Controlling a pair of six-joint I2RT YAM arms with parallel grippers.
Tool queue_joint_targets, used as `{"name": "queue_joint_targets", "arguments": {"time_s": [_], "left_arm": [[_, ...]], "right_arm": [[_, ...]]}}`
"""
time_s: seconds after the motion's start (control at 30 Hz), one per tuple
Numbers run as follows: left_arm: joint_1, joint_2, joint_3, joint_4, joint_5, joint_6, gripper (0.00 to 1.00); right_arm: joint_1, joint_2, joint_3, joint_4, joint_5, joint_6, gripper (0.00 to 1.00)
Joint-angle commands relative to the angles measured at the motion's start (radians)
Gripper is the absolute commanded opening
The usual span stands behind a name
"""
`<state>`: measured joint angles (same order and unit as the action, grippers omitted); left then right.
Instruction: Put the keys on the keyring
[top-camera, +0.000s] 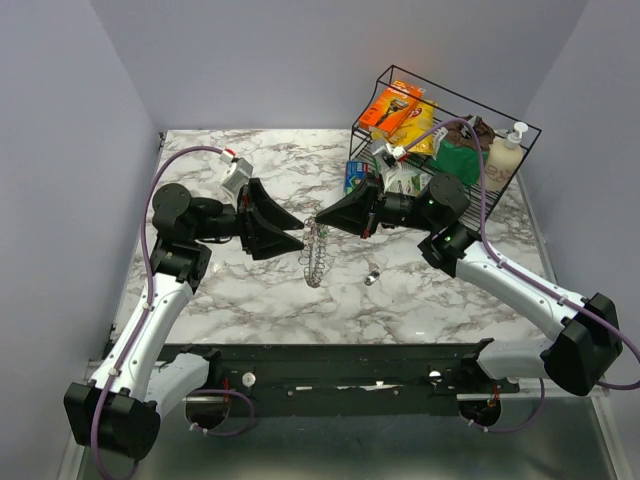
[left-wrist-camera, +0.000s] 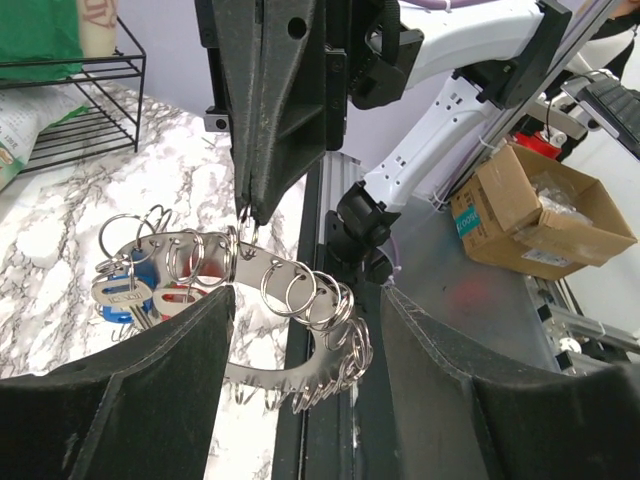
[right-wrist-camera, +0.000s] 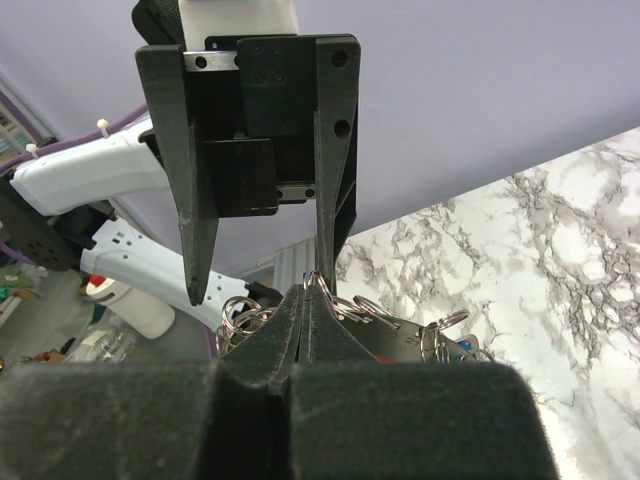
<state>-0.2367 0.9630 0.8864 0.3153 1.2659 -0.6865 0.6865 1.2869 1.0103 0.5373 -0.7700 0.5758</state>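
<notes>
the top view alone takes in the whole marble table (top-camera: 250, 300): both arms meet over its middle, and the keyring (top-camera: 315, 255) hangs between them, its small rings (top-camera: 313, 272) strung down in a toothed row. one loose key (top-camera: 372, 277) lies on the marble just right of it, apart from the ring; neither wrist view shows it.

the left wrist view gives what the top cannot show clearly: a chain of small split rings along the keyring, and a blue-headed key (left-wrist-camera: 125, 300) and a red-headed key (left-wrist-camera: 180, 300) side by side at its far end. here the left gripper (left-wrist-camera: 305, 310) stands wide, its pads on either side of the ring and closed on nothing. the right gripper (left-wrist-camera: 250, 210) comes down from above with its tip on the ring's upper edge.

the right wrist view confirms that grip: the claw is squeezed fully together, pinching the ring.

containers: the wire basket (top-camera: 450, 95) at the table's far right corner holds an orange package (top-camera: 395, 105), a green bag (top-camera: 460, 160) and a white pump bottle (top-camera: 508, 150). off the table, seen only from the left wrist, an open cardboard box (left-wrist-camera: 500, 200) holds clear-wrapped items, too small to name.
</notes>
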Motion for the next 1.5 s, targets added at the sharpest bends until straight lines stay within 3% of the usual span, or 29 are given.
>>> {"name": "queue_joint_targets", "arguments": {"time_s": [0.0,0.23,0.37,1.47], "left_arm": [[0.002,-0.017,0.014,0.022,0.063,-0.015,0.69],[0.000,0.000,0.011,0.063,0.029,-0.033,0.70],[-0.004,0.017,0.000,0.168,0.018,-0.096,0.71],[-0.021,0.033,0.025,0.162,-0.028,-0.064,0.68]], "right_arm": [[0.005,0.005,0.013,0.049,0.018,0.006,0.01],[0.005,0.005,0.010,0.049,0.014,0.009,0.01],[0.005,0.009,0.013,0.053,0.014,0.013,0.01],[0.005,0.017,0.017,0.069,-0.002,0.022,0.01]]}}
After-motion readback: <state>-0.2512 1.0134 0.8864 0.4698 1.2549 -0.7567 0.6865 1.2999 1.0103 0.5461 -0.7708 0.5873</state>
